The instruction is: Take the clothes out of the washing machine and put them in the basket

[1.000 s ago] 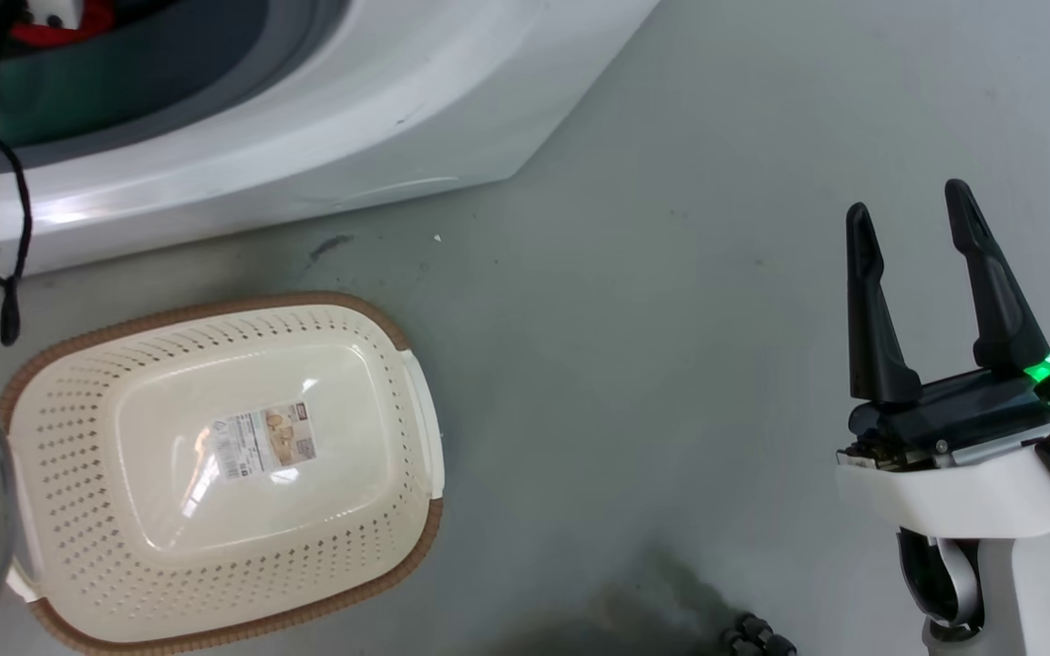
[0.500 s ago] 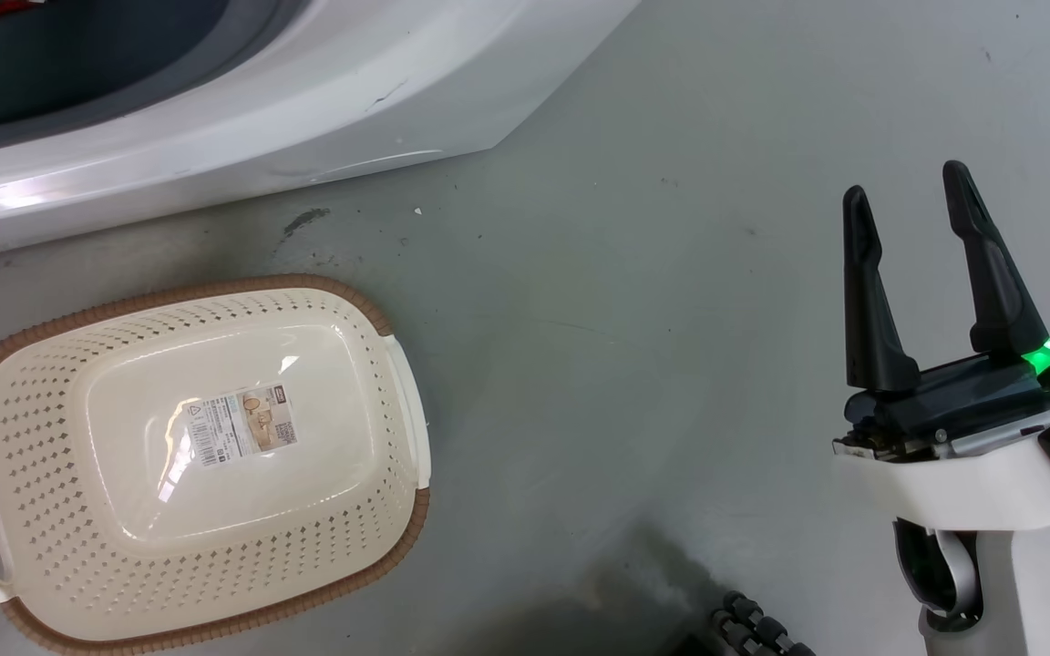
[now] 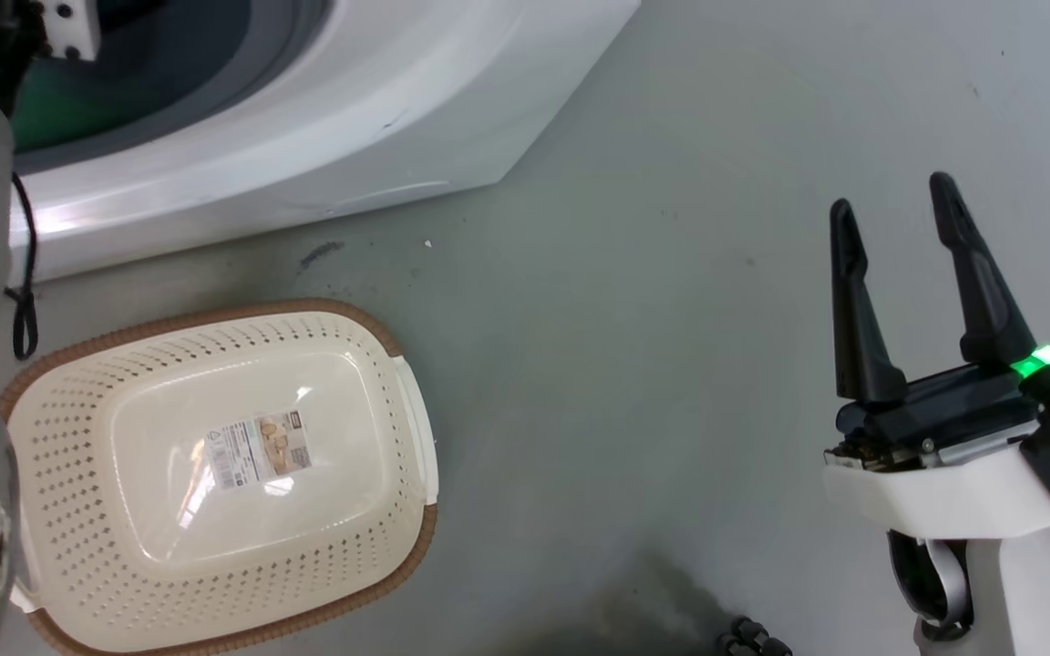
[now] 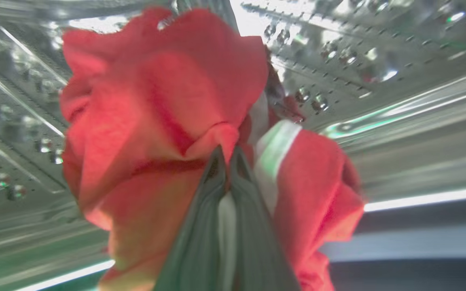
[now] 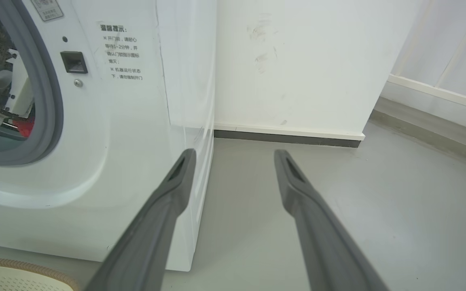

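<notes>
Blurred red clothes (image 4: 156, 101) clamped in left claw (image 4: 227, 151) (tips half buried); right claw (image 3: 891, 194) apart, arm cut off.

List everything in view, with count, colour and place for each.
washing machine: one, white, on the floor, behind the basket
drum: one, perforated steel, around the clothes
clothes: one bundle (number of garments unclear), red with a white stripe, inside the drum
basket: one, cream with a brown rim, on the floor before the machine, nothing in it
label: one, paper, on the basket's bottom
floor: grey
wall: white, beside the machine
left gripper: dark, shut on the clothes, inside the drum
right gripper: dark, open, holding nothing, above bare floor to the right
</notes>
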Motion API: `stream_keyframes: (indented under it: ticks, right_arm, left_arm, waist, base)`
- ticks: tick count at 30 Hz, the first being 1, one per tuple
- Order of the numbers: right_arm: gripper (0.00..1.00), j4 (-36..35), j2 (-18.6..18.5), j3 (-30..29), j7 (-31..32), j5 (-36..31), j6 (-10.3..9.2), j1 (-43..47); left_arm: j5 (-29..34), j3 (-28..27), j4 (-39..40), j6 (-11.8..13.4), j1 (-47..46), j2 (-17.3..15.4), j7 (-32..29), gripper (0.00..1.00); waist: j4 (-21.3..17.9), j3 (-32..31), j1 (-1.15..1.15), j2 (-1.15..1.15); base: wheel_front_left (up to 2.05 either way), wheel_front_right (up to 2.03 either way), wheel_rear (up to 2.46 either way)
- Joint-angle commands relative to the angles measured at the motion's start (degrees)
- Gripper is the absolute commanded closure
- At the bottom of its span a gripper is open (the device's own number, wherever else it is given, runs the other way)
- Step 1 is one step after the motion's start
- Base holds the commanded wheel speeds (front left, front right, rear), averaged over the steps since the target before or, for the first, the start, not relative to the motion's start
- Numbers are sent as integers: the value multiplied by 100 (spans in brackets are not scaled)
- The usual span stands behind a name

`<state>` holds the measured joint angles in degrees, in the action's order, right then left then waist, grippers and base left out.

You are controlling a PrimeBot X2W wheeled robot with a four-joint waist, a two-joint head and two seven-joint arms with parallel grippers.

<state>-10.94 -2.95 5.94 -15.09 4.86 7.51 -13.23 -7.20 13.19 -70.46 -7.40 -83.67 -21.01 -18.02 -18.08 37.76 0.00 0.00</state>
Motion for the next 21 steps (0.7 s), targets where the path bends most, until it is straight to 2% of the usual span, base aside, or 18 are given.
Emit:
stream_keyframes:
  ticks: [1,13,21]
  right_arm:
    - [0,19,13,7,-12,-33,-4,82]
    - [0,138,12,-102,-12,-305,-4,431]
    - [0,239,12,-167,-12,-528,-4,747]
  left_arm:
    - [-41,38,31,-2,150,22,98,100]
    - [-699,526,471,-2,1473,197,1585,100]
    - [-1054,946,938,-1,2282,272,2341,100]
  waist:
    - [52,-155,0,0]
    - [402,-1203,0,0]
    - [725,-1885,0,0]
  base:
    - [0,0,0]
    - [0,0,0]
    - [0,0,0]
